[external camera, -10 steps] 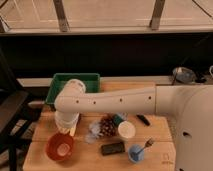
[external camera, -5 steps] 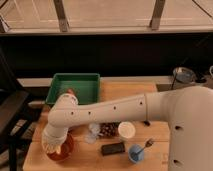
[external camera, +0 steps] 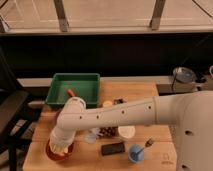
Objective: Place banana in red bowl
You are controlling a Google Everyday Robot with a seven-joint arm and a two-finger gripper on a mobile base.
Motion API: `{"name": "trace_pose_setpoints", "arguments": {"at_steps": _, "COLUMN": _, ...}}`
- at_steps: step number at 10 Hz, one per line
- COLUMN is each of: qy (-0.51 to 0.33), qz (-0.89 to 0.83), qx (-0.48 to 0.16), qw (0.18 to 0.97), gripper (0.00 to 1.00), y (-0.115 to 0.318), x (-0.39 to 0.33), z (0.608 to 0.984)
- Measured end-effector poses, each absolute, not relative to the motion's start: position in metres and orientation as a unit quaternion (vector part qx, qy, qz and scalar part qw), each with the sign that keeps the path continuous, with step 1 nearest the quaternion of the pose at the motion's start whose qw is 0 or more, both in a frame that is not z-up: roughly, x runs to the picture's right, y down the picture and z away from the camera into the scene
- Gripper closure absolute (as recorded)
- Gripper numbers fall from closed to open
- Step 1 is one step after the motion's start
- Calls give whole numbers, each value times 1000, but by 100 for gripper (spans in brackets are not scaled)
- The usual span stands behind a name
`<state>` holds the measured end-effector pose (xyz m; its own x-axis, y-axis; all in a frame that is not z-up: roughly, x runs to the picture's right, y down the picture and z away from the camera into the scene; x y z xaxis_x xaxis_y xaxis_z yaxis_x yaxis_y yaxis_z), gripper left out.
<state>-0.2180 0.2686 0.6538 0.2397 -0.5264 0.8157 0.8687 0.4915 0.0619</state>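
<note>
Camera view: white arm reaches down-left across wooden counter [external camera: 165, 137], gripper [external camera: 61, 145] directly over red bowl [external camera: 53, 152], covering most of it. Jaws state: cannot tell. Banana hidden, location cannot tell. Green tray [external camera: 75, 89] behind bowl; black phone [external camera: 113, 148] right of bowl.

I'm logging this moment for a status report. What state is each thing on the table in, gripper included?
gripper: lowered over the red bowl, its fingers hidden from the camera.
red bowl: upright at the table's front left corner, mostly covered by the gripper.
banana: not visible.
green tray: flat on the table, holding an orange-red piece.
white cup: upright.
blue cup: upright, a utensil standing in it.
black device: lying flat.
</note>
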Motion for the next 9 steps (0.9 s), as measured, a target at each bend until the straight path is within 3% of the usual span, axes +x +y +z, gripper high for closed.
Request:
{"name": "trace_pose_setpoints", "arguments": {"at_steps": 6, "qy": -403, "qz": -418, "qx": -231, "qw": 781, "gripper": 20, "y": 262, "x": -198, "z": 665}}
{"name": "trace_pose_setpoints", "arguments": {"at_steps": 9, "qy": -348, "qz": -385, "qx": -229, "qw": 823, "gripper": 20, "y": 232, "x": -176, "z": 665}}
